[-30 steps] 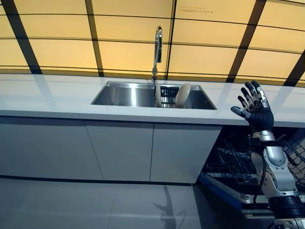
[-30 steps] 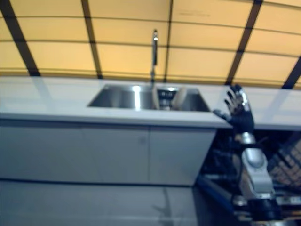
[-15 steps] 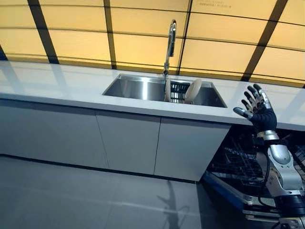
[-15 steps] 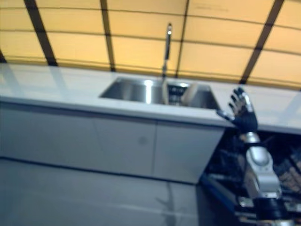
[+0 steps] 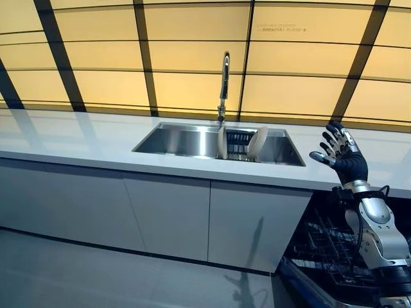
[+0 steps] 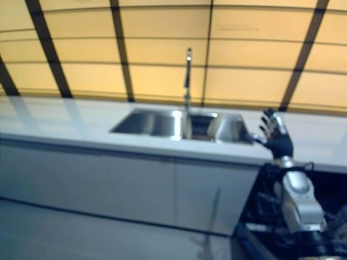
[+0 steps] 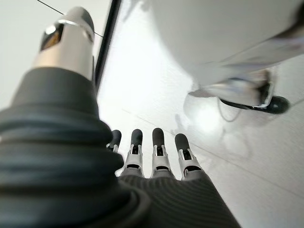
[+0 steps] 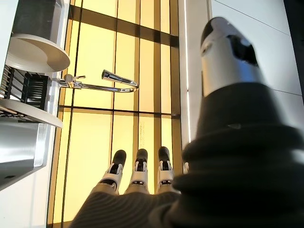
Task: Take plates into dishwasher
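Two white plates stand on edge in a black rack inside the steel sink (image 5: 173, 138): one plate (image 5: 221, 142) on the rack's left, the other plate (image 5: 257, 142) on its right. The right wrist view shows them too, as a plate (image 8: 37, 53) and another plate (image 8: 29, 114). My right hand (image 5: 341, 156) is raised over the counter's front edge, right of the sink, fingers spread and holding nothing. Below it the dishwasher (image 5: 324, 240) stands open with its dark wire rack showing. In its own wrist view my left hand (image 7: 156, 159) hangs over the floor, fingers straight and empty.
A tall chrome faucet (image 5: 223, 80) rises behind the sink. The long white counter (image 5: 77, 138) runs left over grey cabinet doors (image 5: 167, 218). A yellow panelled wall (image 5: 96, 58) with dark strips backs the counter. Grey floor (image 5: 96, 276) lies in front.
The whole picture has shifted, so the camera has moved; sink and counter now sit lower and more centred. My right hand stays raised and open beside the sink.
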Tool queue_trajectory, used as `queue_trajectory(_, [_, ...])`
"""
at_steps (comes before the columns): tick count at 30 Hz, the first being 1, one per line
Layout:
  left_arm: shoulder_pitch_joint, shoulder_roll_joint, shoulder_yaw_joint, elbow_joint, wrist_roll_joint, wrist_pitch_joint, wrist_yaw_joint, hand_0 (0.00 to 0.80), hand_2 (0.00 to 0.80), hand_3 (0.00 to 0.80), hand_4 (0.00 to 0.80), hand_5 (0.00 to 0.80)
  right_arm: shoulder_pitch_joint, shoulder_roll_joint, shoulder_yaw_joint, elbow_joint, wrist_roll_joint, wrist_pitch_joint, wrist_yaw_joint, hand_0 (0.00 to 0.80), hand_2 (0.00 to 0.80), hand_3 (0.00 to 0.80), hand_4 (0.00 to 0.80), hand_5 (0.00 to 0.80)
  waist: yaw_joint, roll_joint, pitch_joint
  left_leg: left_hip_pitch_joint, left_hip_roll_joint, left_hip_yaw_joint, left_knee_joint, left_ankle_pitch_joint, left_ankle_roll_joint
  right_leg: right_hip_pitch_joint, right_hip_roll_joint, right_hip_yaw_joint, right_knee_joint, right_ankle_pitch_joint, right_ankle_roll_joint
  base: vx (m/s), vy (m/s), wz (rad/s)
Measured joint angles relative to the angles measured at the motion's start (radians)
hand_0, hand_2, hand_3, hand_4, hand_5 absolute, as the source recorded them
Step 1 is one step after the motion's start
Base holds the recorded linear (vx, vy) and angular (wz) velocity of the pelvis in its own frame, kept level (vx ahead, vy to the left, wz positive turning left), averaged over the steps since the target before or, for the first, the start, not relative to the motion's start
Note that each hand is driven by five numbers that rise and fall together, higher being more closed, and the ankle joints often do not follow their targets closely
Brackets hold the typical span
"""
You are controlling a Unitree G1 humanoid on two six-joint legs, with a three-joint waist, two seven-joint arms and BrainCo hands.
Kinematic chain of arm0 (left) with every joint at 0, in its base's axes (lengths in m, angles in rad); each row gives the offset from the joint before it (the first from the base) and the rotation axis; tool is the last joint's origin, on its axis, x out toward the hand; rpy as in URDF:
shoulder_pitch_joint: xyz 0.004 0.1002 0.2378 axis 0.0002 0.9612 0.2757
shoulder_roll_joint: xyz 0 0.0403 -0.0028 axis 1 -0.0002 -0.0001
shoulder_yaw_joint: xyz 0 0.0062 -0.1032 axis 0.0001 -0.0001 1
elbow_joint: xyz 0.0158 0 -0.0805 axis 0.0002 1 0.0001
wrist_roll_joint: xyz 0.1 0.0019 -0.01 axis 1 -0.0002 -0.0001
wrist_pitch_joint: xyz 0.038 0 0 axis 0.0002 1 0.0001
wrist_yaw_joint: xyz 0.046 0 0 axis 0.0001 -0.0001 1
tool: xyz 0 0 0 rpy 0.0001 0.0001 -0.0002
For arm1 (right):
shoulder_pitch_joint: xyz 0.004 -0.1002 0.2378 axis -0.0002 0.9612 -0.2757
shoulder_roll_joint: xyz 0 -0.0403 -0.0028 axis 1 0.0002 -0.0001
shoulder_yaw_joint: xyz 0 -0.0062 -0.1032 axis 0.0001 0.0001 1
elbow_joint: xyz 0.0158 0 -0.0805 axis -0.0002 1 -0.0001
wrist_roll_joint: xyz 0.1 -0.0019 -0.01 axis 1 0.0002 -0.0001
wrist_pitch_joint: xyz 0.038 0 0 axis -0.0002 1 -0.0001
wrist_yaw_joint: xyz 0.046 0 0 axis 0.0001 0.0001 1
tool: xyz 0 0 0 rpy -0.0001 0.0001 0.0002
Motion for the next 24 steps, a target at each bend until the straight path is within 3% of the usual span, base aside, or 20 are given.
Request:
queue_trajectory(1, [0.001,0.006,-0.001,-0.024,0.0,0.001,-0.001,0.0,0.0,0.0,0.0,0.0,-0.004,0.004,0.001,0.001,-0.001,0.0,-0.007,0.0,0.0,0.0,0.0,0.0,-0.004,0.002,0.002,-0.03,0.001,0.016,0.038,0.015,0.029,0.02,-0.003,-0.019,-0.02,-0.001,-0.011,0.115,-0.118,0.12])
queue_trajectory(4, [0.002,0.008,-0.002,-0.045,0.0,0.004,-0.001,0.0,0.0,0.0,0.0,0.0,-0.029,0.008,0.039,0.008,-0.004,0.022,-0.033,0.0,0.0,0.0,0.0,0.0,0.008,-0.002,0.005,-0.031,0.024,0.082,-0.047,-0.026,0.057,0.04,0.009,-0.02,-0.048,-0.007,-0.024,0.185,-0.072,0.02])
queue_trajectory(5, [-0.002,0.011,-0.004,-0.047,0.002,0.01,-0.001,0.0,0.0,0.0,0.0,0.0,-0.058,0.007,0.073,0.009,-0.004,0.038,-0.051,0.0,0.0,0.0,0.0,0.0,0.019,-0.007,0.01,-0.003,0.045,0.13,-0.182,-0.039,0.068,0.046,0.021,-0.013,-0.064,-0.001,-0.034,0.183,0.003,-0.09])
queue_trajectory(6, [-0.009,0.016,-0.003,-0.047,0.011,0.022,-0.001,0.0,0.0,0.0,0.0,0.0,-0.087,0.008,0.106,0.014,-0.004,0.05,-0.066,0.0,0.0,0.0,0.0,0.0,0.023,-0.005,0.012,0.01,0.066,0.149,-0.331,-0.04,0.065,0.052,0.046,-0.01,-0.08,0.0,-0.034,0.205,0.004,-0.04])
queue_trajectory(8, [-0.015,0.019,-0.005,-0.047,0.012,0.026,0.0,0.0,0.0,0.0,0.0,0.0,-0.112,0.009,0.123,0.014,-0.004,0.063,-0.071,0.0,0.0,0.0,0.0,0.0,0.025,-0.004,0.021,0.027,0.072,0.146,-0.461,-0.037,0.062,0.063,0.068,0.005,-0.092,0.008,-0.049,0.135,0.006,-0.02])
queue_trajectory(9, [-0.014,0.019,-0.006,-0.044,0.016,0.037,0.001,0.0,0.0,0.0,0.0,0.0,-0.133,0.009,0.14,0.015,-0.004,0.064,-0.075,0.0,0.0,0.0,0.0,0.0,0.048,-0.002,0.033,0.038,0.079,0.14,-0.614,-0.033,0.065,0.074,0.095,0.044,-0.107,0.013,-0.044,0.182,0.011,-0.23])
queue_trajectory(11, [-0.012,0.019,-0.006,-0.031,0.021,0.046,0.004,0.0,0.0,0.0,0.0,0.0,-0.146,0.01,0.151,0.014,-0.005,0.064,-0.073,0.0,0.0,0.0,0.0,0.0,0.064,0.011,0.055,0.037,0.087,0.119,-0.727,-0.016,0.062,0.104,0.118,0.077,-0.138,0.013,-0.05,0.226,0.002,-0.36])
queue_trajectory(12, [-0.011,0.016,-0.006,-0.017,0.02,0.046,0.007,0.0,0.0,0.0,0.0,0.0,-0.147,0.006,0.15,0.013,-0.01,0.064,-0.067,0.0,0.0,0.0,0.0,0.0,0.078,0.027,0.067,0.033,0.099,0.106,-0.773,0.004,0.049,0.117,0.137,0.119,-0.147,0.017,-0.065,0.145,-0.009,-0.4])
queue_trajectory(13, [-0.006,0.016,-0.006,-0.015,0.021,0.046,0.011,0.0,0.0,0.0,0.0,0.0,-0.149,0.006,0.15,0.013,-0.012,0.064,-0.063,0.0,0.0,0.0,0.0,0.0,0.082,0.039,0.075,0.028,0.107,0.102,-0.777,0.01,0.047,0.128,0.143,0.13,-0.154,0.017,-0.066,0.131,0.0,-0.51])
queue_trajectory(15, [0.013,0.017,-0.005,-0.008,0.02,0.046,0.017,0.0,0.0,0.0,0.0,0.0,-0.149,0.006,0.15,0.013,-0.012,0.064,-0.046,0.0,0.0,0.0,0.0,0.0,0.082,0.071,0.082,0.018,0.124,0.092,-0.762,0.015,0.055,0.153,0.156,0.176,-0.168,0.016,-0.067,0.138,0.016,-0.58])
queue_trajectory(18, [0.008,0.021,0.002,-0.01,0.018,0.041,0.018,0.0,0.0,0.0,0.0,0.0,-0.146,-0.001,0.149,0.013,-0.011,0.064,-0.03,0.0,0.0,0.0,0.0,0.0,0.067,0.082,0.081,0.036,0.119,0.092,-0.782,0.022,0.064,0.17,0.151,0.219,-0.167,-0.007,-0.031,0.22,0.034,-0.43])
queue_trajectory(20, [0.007,0.015,-0.001,-0.018,0.018,0.038,0.017,0.0,0.0,0.0,0.0,0.0,-0.144,-0.027,0.15,0.013,-0.011,0.066,-0.019,0.0,0.0,0.0,0.0,0.0,0.069,0.11,0.076,0.095,0.134,0.092,-0.821,0.061,0.099,0.19,0.162,0.228,-0.164,-0.034,-0.012,0.209,0.041,-0.36])
queue_trajectory(21, [0.002,0.02,-0.003,-0.021,0.018,0.035,0.015,0.0,0.0,0.0,0.0,0.0,-0.131,-0.026,0.142,0.013,-0.011,0.066,-0.012,0.0,0.0,0.0,0.0,0.0,0.068,0.105,0.074,0.131,0.126,0.096,-0.84,0.064,0.122,0.204,0.153,0.224,-0.157,-0.055,0.007,0.318,0.076,-0.33])
queue_trajectory(24, [-0.04,0.031,-0.006,-0.056,0.017,0.019,0.014,0.0,0.0,0.0,0.0,0.0,-0.128,-0.027,0.133,0.011,-0.011,0.067,0.007,0.0,0.0,0.0,0.0,0.0,0.071,0.069,0.077,0.148,0.072,0.108,-0.841,0.041,0.146,0.218,0.097,0.2,-0.154,-0.092,0.035,0.243,0.069,-0.05])
